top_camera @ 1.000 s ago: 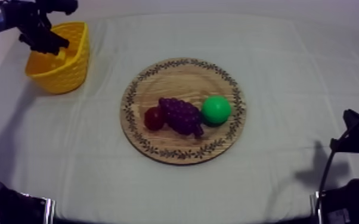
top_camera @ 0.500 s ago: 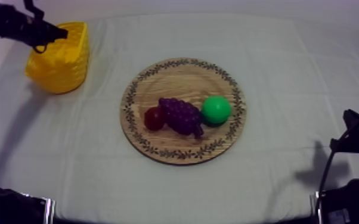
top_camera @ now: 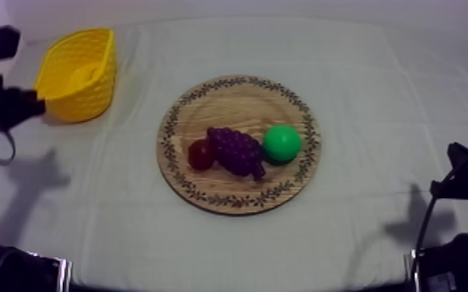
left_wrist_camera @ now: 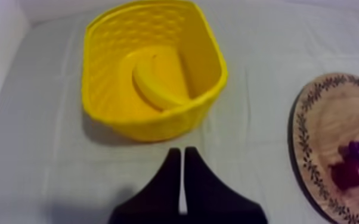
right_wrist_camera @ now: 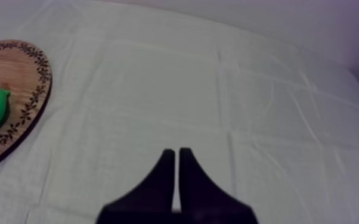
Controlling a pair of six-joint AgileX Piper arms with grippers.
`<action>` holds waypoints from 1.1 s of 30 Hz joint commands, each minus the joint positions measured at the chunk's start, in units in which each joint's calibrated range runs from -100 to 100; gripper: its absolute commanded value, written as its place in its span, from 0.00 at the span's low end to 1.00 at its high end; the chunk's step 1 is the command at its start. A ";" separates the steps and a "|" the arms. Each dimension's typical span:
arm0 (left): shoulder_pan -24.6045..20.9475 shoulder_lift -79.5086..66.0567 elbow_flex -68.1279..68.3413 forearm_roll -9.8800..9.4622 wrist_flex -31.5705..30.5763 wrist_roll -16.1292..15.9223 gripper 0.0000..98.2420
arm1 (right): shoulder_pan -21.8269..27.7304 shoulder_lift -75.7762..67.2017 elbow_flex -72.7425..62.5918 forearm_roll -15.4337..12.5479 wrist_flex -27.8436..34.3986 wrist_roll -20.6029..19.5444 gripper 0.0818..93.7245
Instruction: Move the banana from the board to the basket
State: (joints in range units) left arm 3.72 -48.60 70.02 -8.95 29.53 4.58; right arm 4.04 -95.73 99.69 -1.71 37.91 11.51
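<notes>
Left wrist view: banana point(left_wrist_camera: 153, 88) lies inside basket point(left_wrist_camera: 158, 123) rim.

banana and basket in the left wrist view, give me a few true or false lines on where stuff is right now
1. The banana lies inside the yellow basket. True.
2. The left gripper is shut on the banana. False: its fingers lie together on nothing, beside the basket.
3. The bunch of grapes lies on the wooden board, between the small red fruit and the round green one. True.
4. The basket stands on the board. False: it stands on the cloth, apart from the board.
</notes>
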 commanded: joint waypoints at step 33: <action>-0.50 -51.39 29.20 6.47 3.91 5.25 0.00 | 0.02 -0.02 -0.03 -0.02 0.00 -0.01 0.00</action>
State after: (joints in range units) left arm 3.25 -100.00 99.11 -2.49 35.89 4.89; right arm 4.04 -95.73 99.69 -1.71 37.91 11.48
